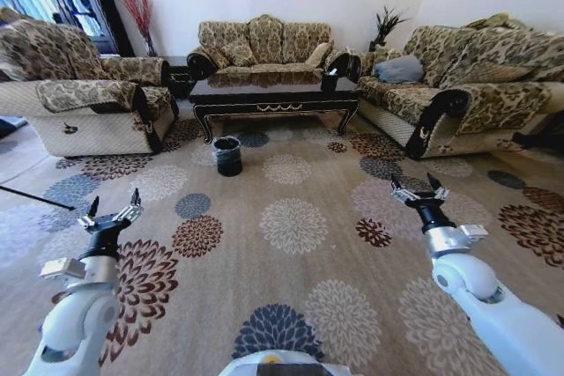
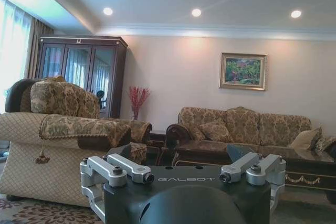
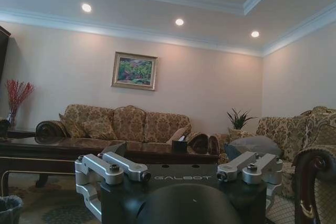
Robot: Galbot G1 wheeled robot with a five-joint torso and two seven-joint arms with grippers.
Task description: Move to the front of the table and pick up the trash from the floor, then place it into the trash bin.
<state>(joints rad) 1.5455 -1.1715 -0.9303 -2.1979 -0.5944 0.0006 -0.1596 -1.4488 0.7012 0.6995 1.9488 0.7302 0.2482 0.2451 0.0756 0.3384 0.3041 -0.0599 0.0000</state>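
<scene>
Left gripper (image 1: pixel 112 207) and right gripper (image 1: pixel 419 185), both spread wide and empty, above the floor (image 1: pixel 291 261); bin (image 1: pixel 227 155) before the table (image 1: pixel 273 94).

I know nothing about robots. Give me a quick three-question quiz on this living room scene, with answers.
1. True or false: the left gripper holds something.
2. The bin stands nearest the table's: A) left front leg B) right front leg C) top
3. What lies under both grippers?

Key:
1. False; both it and the right gripper are open and empty.
2. A
3. The floor, a flower-patterned carpet.
</scene>
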